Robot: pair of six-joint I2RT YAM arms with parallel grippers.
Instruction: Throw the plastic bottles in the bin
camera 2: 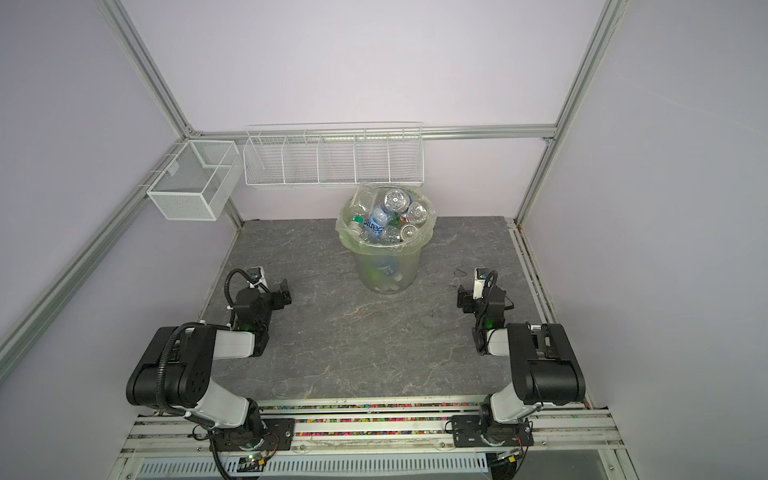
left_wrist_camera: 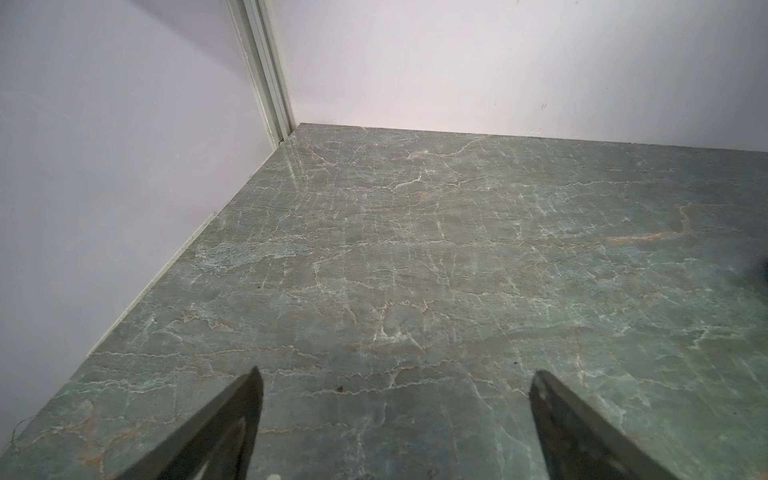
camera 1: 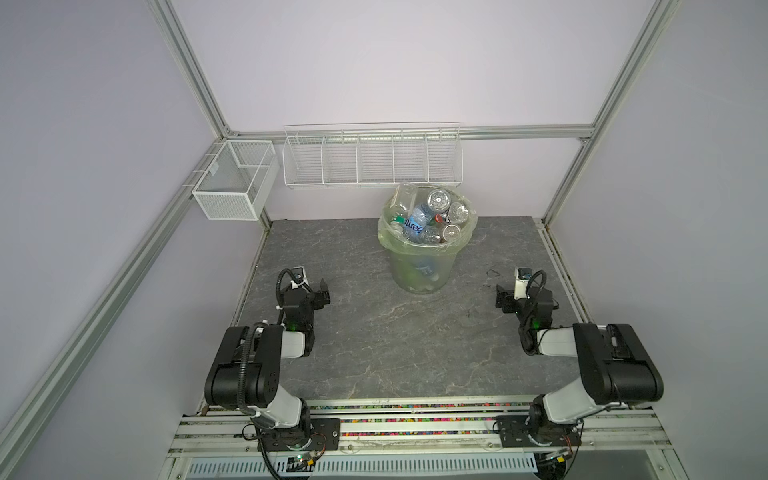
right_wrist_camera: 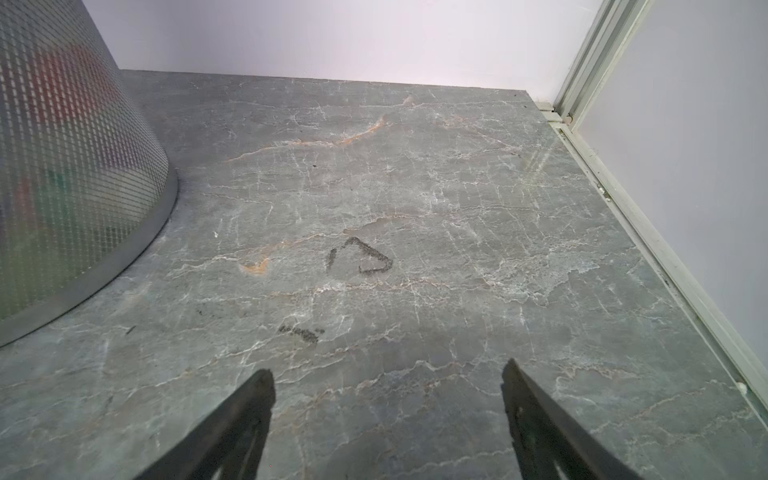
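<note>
The right claw (right_wrist_camera: 387, 370) is spread wide, nothing between its fingers, over the grey marble tabletop (right_wrist_camera: 478, 199). A dark scribble (right_wrist_camera: 360, 257) lies just ahead of it, and the bin (right_wrist_camera: 75, 166) stands ahead, off to its side.

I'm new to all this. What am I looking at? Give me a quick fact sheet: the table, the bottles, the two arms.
table: grey, marble-patterned; no loose bottle visible on it
bin: pale green, bag-lined, standing at the back near the middle
bottles: piled inside the bin, up to its rim
left fingers: open, empty, above bare table
right fingers: open, empty, with the bin off to one side
wire baskets: white, on the walls, apparently empty
job: looks finished
</note>
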